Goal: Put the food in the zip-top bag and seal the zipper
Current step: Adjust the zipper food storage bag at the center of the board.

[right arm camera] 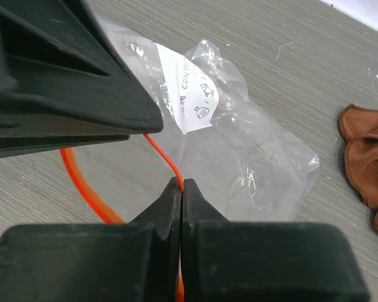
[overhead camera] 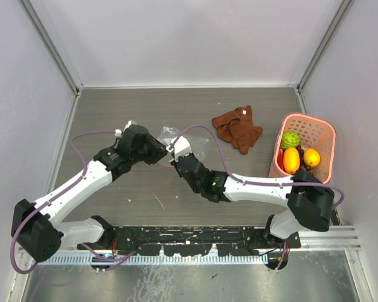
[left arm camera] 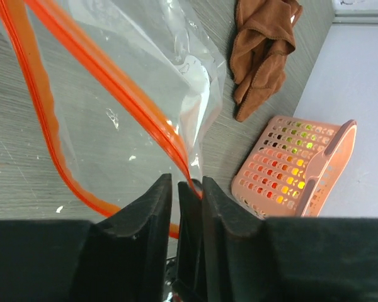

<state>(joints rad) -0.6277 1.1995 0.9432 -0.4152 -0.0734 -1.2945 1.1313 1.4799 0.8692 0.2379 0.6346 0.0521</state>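
White arms with black joints reach from the lower edge of the top view toward the middle of the grey table [overhead camera: 145, 195], and the two grippers meet there, almost tip to tip. The right gripper [right arm camera: 181, 182] has its jaws pressed together, and the thin orange-red zipper [left arm camera: 113, 82] runs straight into them, so it is clamped on this strip. The left gripper [left arm camera: 186, 182] is just beside it, coming from the left of the frame. Its jaws stand a little apart, and in its own camera the closed tips of the other gripper and the end of the strip show in the narrow gap. Whether its pads touch the strip, I cannot tell.

Just behind both grippers, in the centre of the top view, is the zip-top bag [right arm camera: 264, 157], clear and crinkled, with its zipper edge held up above the table. A white label [right arm camera: 189, 82] with handwriting is on it. The mouth of the bag is open: the strip splits into two orange lines that spread apart.

Further to the right, at the right edge of the frame, stands a pink basket [overhead camera: 327, 129]. The food is inside it: a bumpy green ball [overhead camera: 290, 139], a yellow-orange fruit [overhead camera: 292, 159], a second round orange fruit [overhead camera: 312, 157] and a red slice [overhead camera: 280, 160] at the left wall.

A brown cloth [overhead camera: 238, 129] lies crumpled above and left of the basket, apart from the bag.
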